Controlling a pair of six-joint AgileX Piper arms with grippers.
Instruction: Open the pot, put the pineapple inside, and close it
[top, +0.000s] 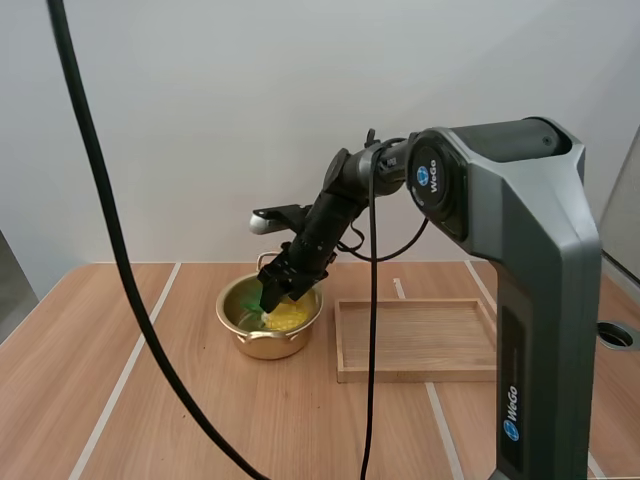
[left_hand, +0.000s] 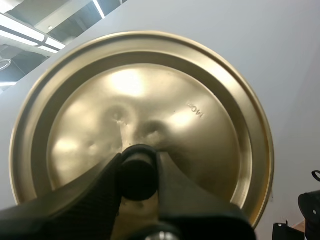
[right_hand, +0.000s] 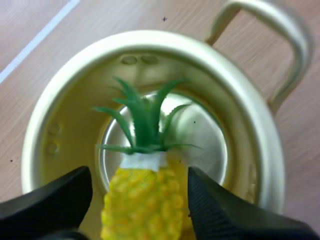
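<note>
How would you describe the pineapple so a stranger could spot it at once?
On the wooden table, left of the wooden tray, stands an open gold pot. Inside it is the pineapple, under the right gripper: the one bumpy yellow thing with spiky green leaves.

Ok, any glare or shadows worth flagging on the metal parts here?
Left wrist view: soft bright glare patches on the lid above its knob. Right wrist view: the floor of the pot shines pale behind the leaves of the pineapple. High view: even light, only a faint shadow under the pot.
</note>
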